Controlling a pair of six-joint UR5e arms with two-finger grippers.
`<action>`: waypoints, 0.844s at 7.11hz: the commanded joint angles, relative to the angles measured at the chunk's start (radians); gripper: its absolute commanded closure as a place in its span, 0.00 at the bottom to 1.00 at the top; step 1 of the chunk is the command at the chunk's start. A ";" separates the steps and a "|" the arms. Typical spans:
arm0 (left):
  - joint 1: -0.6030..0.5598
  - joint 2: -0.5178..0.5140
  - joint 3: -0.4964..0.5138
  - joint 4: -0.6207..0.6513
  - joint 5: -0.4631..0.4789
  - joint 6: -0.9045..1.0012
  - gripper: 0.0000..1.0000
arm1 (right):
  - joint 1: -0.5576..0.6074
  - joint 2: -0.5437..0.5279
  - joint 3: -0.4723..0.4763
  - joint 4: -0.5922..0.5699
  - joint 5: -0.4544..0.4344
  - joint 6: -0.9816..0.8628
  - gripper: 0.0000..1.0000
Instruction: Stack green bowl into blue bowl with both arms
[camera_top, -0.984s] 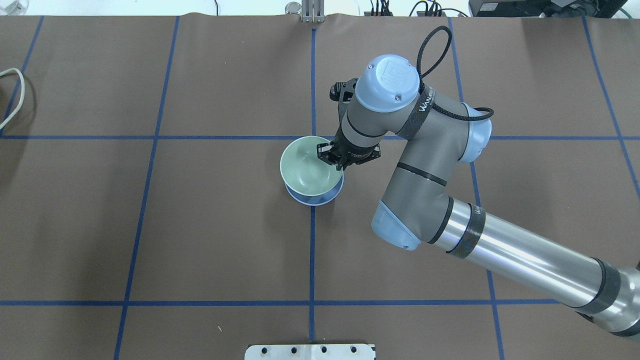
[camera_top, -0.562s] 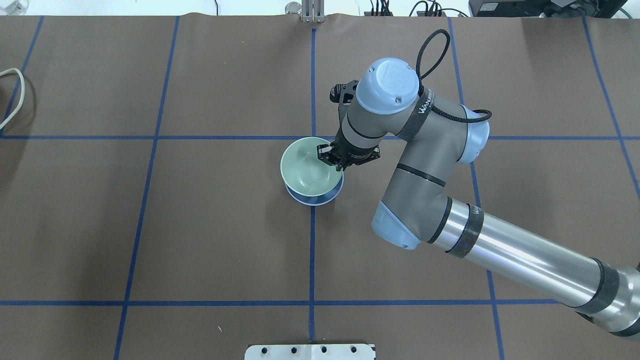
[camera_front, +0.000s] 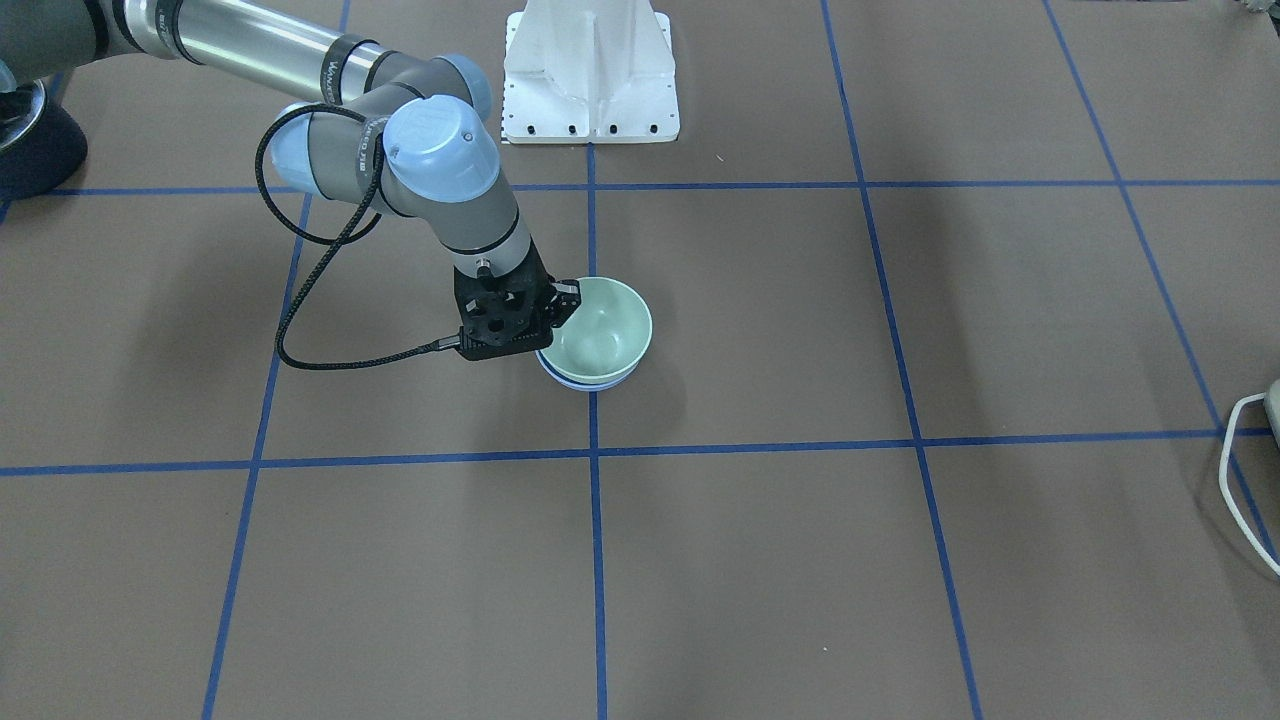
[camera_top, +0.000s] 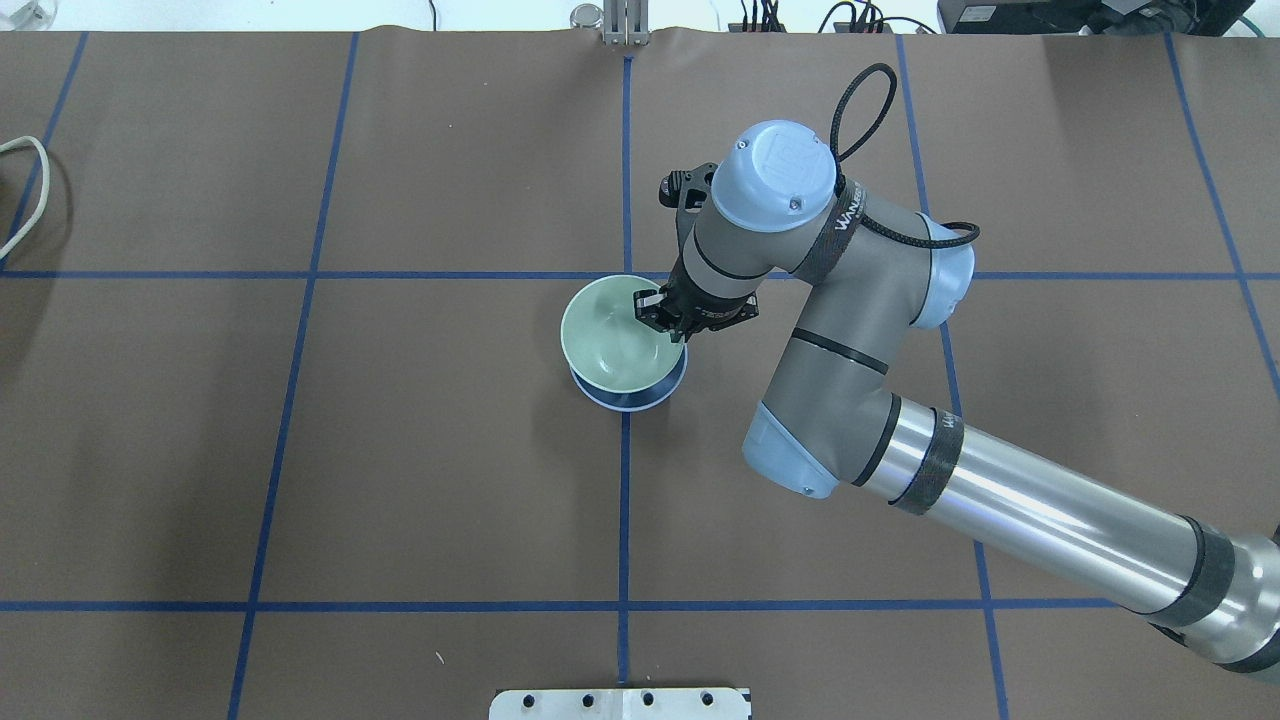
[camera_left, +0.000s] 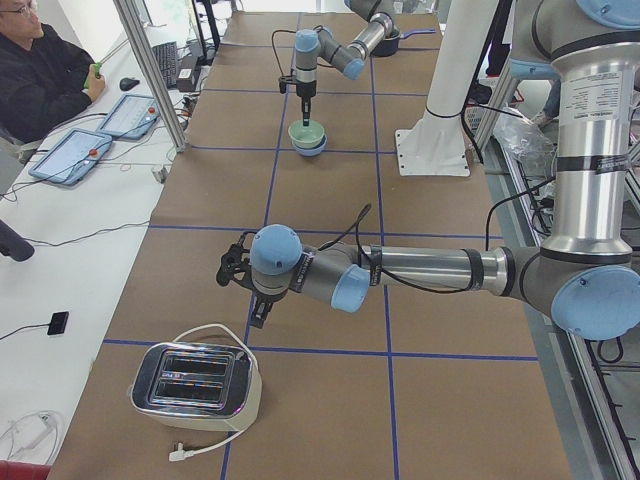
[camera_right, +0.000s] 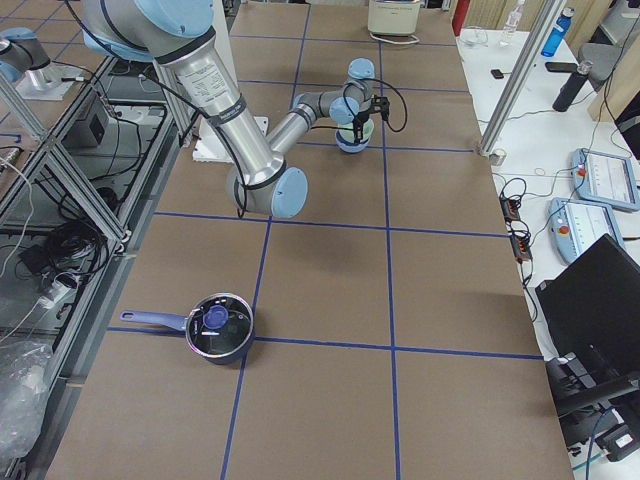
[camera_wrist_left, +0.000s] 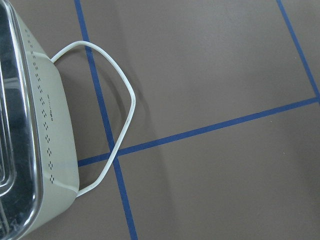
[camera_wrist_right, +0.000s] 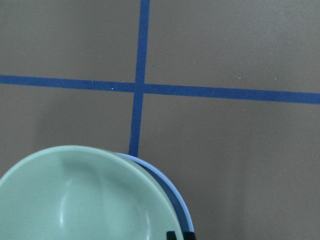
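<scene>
The green bowl (camera_top: 612, 340) sits nested in the blue bowl (camera_top: 630, 402) at the table's centre, slightly offset, so only a blue crescent shows below it. Both show in the front view, green (camera_front: 600, 330) above blue (camera_front: 590, 383). My right gripper (camera_top: 660, 312) is at the green bowl's rim on its right side, fingers straddling the rim and shut on it. The right wrist view shows the green bowl (camera_wrist_right: 85, 200) with the blue rim (camera_wrist_right: 172, 190) beside it. My left gripper (camera_left: 257, 313) hangs over bare table near the toaster; I cannot tell whether it is open or shut.
A toaster (camera_left: 195, 385) with a white cord (camera_wrist_left: 120, 115) stands at the table's left end. A lidded pot (camera_right: 218, 328) sits at the right end. The white pedestal base (camera_front: 590, 75) is at the robot's side. Blue tape lines grid the brown table.
The right arm's wrist and elbow have shifted slightly. The gripper tips stay at the green bowl's rim and the bowls have hardly moved.
</scene>
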 joint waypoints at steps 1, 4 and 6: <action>0.000 -0.001 0.002 0.000 0.002 -0.002 0.02 | -0.004 0.000 -0.001 0.004 0.000 -0.001 1.00; 0.002 -0.005 0.008 0.002 0.000 -0.002 0.02 | -0.003 -0.012 -0.018 0.072 0.009 -0.013 0.77; 0.002 -0.005 0.006 0.002 0.002 -0.002 0.02 | -0.003 -0.012 -0.018 0.076 0.011 -0.010 0.00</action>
